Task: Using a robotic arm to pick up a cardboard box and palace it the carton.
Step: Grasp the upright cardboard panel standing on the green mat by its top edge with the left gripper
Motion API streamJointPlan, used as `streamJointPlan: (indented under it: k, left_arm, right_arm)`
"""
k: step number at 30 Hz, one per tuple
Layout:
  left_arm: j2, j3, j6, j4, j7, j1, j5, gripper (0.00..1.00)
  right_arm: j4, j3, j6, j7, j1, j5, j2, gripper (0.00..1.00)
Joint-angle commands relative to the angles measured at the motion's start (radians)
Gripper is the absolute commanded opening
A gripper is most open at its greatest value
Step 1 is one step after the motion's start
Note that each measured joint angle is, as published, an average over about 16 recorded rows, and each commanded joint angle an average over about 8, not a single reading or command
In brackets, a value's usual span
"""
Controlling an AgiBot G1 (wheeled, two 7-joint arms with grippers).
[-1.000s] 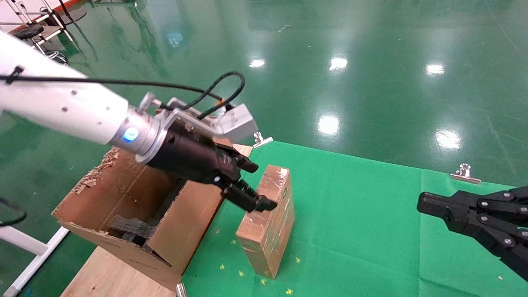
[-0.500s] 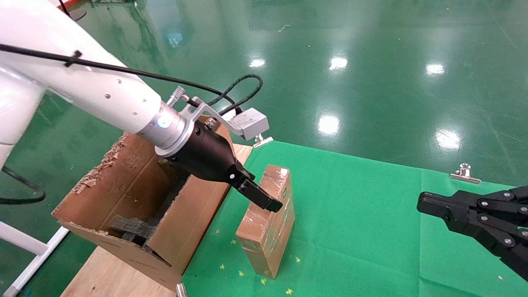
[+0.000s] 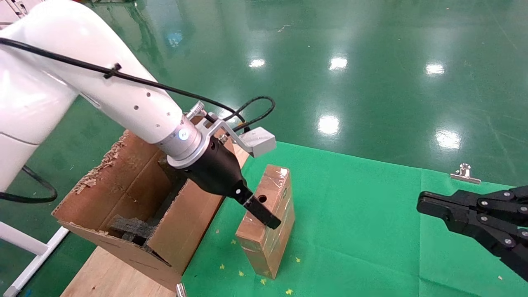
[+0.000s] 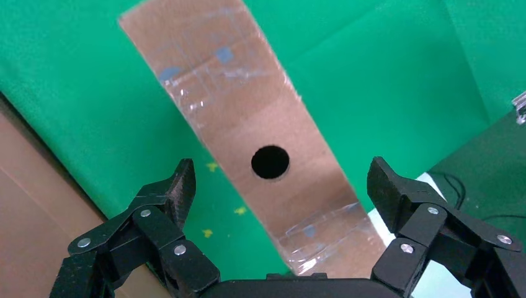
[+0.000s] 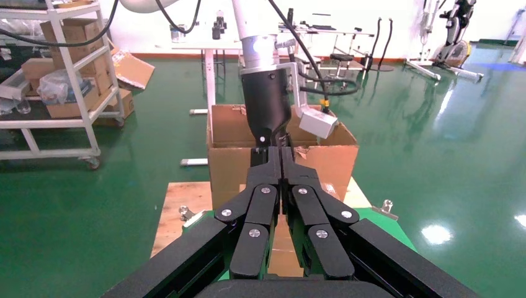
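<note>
- Left wrist view is showing the left gripper [image 4: 279, 192] spread wide, holding nothing, its two fingers [image 4: 175, 189] flanking the cardboard box [image 4: 248, 124] without touching it.
- The cardboard box is standing on edge on the green mat [image 3: 371, 214], just beside the carton [image 3: 136, 206], its narrow holed face turned up.
- It is looking stiff and light, but the glossy tape wrapping is likely making it slippery; closing across the two broad faces, near the hole, seems the surest hold, since a slim box on edge could tip if nudged.
- Compared with the earlier head-view frames, the robotic arm [image 3: 123, 99] is tilting more steeply downward, its gripper turned and lowered over the box, and the hole is now showing.
- The right gripper [image 5: 280, 186] is sitting parked at the mat's right side, fingers pressed together, empty.
</note>
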Motion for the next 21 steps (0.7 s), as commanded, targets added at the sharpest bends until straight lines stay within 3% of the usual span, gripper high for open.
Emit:
streamJointPlan:
  k: [1,7,8,21]
  left_arm:
    - [0.005,0.019,0.000,0.001,-0.008,-0.005,0.000,0.75]
    - [0.011,0.040,-0.003,0.002,-0.012,-0.012,-0.001,0.03]
    - [0.011,0.042,-0.004,0.002,-0.012,-0.013,-0.002,0.00]
    - [0.009,0.033,-0.003,0.001,-0.012,-0.011,-0.002,0.00]
  right_arm:
    - [0.000,0.000,0.000,0.000,0.000,0.000,0.000,1.00]
    - [0.000,0.000,0.000,0.000,0.000,0.000,0.000,1.00]
    - [0.000,0.000,0.000,0.000,0.000,0.000,0.000,1.00]
    - [0.000,0.000,0.000,0.000,0.000,0.000,0.000,1.00]
